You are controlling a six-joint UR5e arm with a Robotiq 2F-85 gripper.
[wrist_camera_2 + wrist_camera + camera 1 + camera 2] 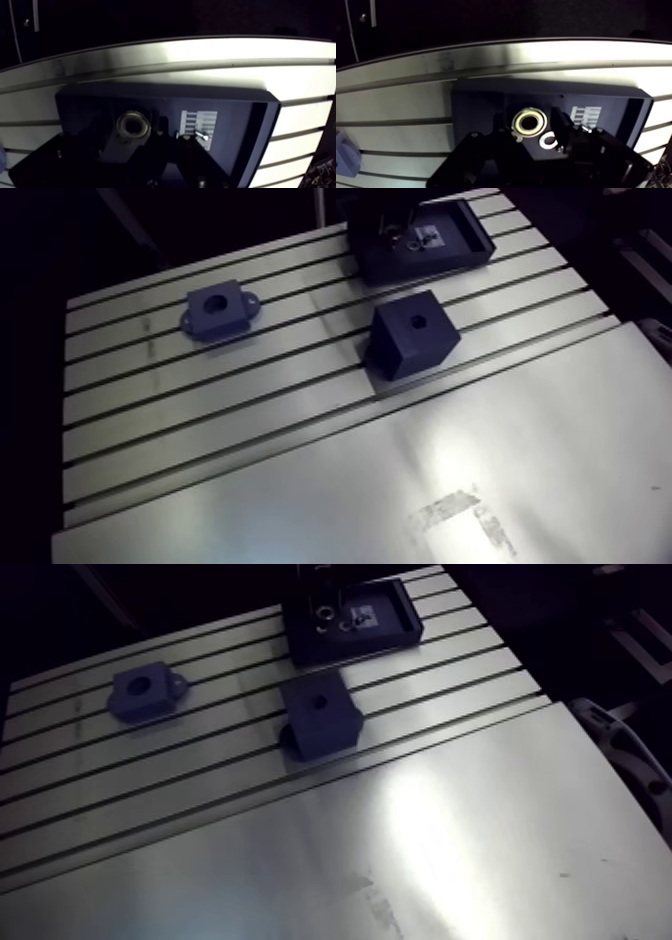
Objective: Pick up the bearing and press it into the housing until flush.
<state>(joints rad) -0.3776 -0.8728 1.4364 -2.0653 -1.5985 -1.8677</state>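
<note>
Only the arm view shows us the whole flanged block (215, 310) at left and the plain block (412, 333) mid-table (250, 418), while the wrist view shows the bearing (529, 122) lying in the far tray (478, 112), between the gripper's (531, 126) parted fingers, which are not clamped on it.

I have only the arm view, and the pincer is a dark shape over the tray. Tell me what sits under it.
Observer: In the wrist view, a shiny metal ring bearing lies on the floor of the dark rectangular tray, between the fingers of the pincer.
Operator: Report the pincer's state.
Observer: Open. Its fingers stand apart, one on either side of the bearing. I cannot see them touching it.
Operator: Name anything else close to it.
Observer: A smaller white ring lies right beside the bearing, next to one finger.
</note>
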